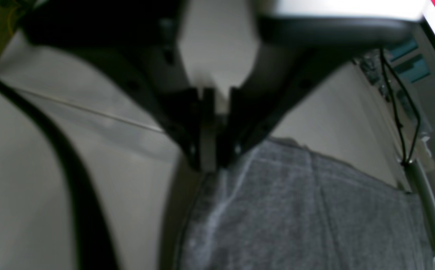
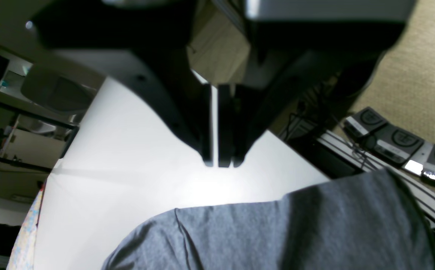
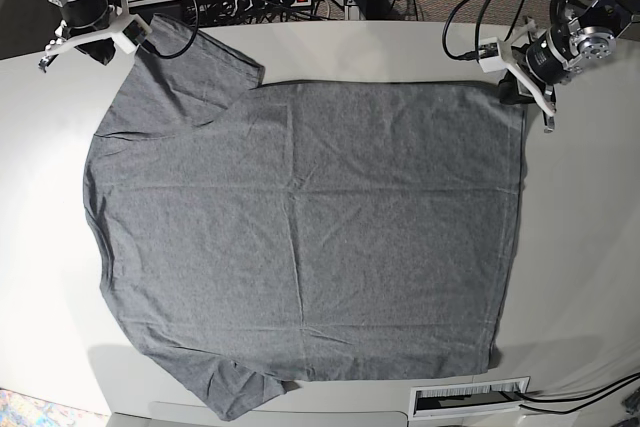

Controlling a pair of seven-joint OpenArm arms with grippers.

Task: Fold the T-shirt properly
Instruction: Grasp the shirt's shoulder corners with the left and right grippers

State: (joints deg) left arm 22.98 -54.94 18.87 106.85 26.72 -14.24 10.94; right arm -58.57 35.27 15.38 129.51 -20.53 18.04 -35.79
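Base view: large plain heather-grey cotton T-shirt (image 3: 300, 227) is lying flat across the white desk (image 3: 590, 247).
Left gripper (image 1: 215, 165): closing narrowly at the hem corner, seemingly pinching cloth.
Right gripper (image 2: 219, 163): hovering beside the sleeve, nearly closed, holding nothing.
Advice: both should be gripping edges firmly, then lifting evenly.

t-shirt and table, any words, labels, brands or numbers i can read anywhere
None can be read.
T-shirt: plain grey, no print or label showing.
Pedals on the floor: round emblems, too blurred to read.
White strip at the table edge: fine marks, too small to read.
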